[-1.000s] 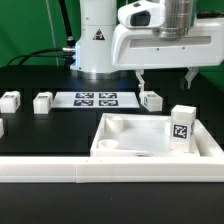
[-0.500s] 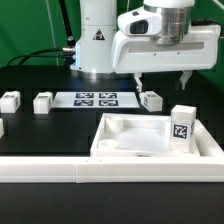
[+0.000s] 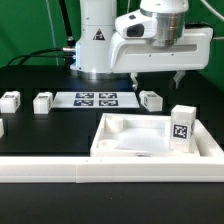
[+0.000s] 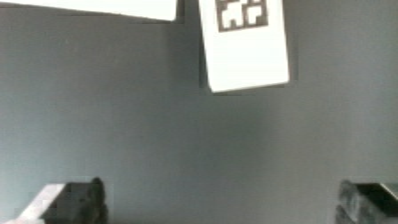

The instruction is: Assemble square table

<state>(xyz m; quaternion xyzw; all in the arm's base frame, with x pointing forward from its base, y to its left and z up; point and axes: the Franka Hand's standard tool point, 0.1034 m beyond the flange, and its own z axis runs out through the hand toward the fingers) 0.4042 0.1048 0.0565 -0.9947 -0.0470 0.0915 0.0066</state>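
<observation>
The square table top (image 3: 125, 146), a white slab with a rim and round corner sockets, lies at the front right. One tagged leg (image 3: 181, 125) stands upright in its right corner. Loose legs lie on the black table: one (image 3: 151, 99) right of the marker board, two on the exterior view's left (image 3: 42, 101) (image 3: 10, 100), and one cut off by the left edge (image 3: 1, 127). My gripper (image 3: 155, 78) hangs open and empty above and just behind the leg by the marker board. In the wrist view that tagged leg (image 4: 246, 45) lies ahead of the open gripper (image 4: 221, 205).
The marker board (image 3: 95, 99) lies flat at the back centre. A long white border wall (image 3: 60, 169) runs along the front edge. The robot base (image 3: 97, 40) stands behind the marker board. A white edge (image 4: 107, 8) shows at the wrist view's corner.
My gripper has moved a little toward the exterior view's left, staying open and at about the same height. The parts have not moved.
</observation>
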